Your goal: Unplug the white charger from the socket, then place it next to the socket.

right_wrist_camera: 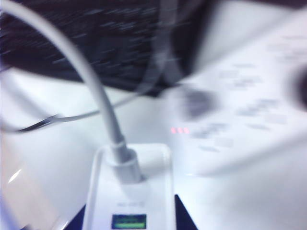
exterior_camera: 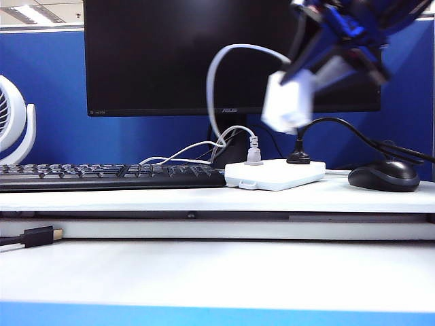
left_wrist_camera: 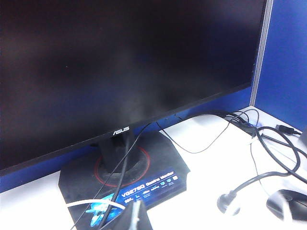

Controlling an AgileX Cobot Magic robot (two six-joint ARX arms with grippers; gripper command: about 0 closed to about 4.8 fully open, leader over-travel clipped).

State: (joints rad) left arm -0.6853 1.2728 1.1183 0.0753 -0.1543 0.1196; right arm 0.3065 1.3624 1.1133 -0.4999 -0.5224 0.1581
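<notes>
While the right gripper [exterior_camera: 299,88] holds the white charger [exterior_camera: 289,102] clamped between its jaws, high above the right part of the socket [exterior_camera: 275,174], the prongs are clear of the strip – unplugging appears done. The left gripper is shut on nothing. Risks from here: the cable [exterior_camera: 224,75] loops left toward the grey plug [exterior_camera: 253,153] – it may pull taut and drag the socket, or snag the black plug [exterior_camera: 298,157] during lowering

Blue partition wall [exterior_camera: 54,81], white desk [exterior_camera: 204,272]
</notes>
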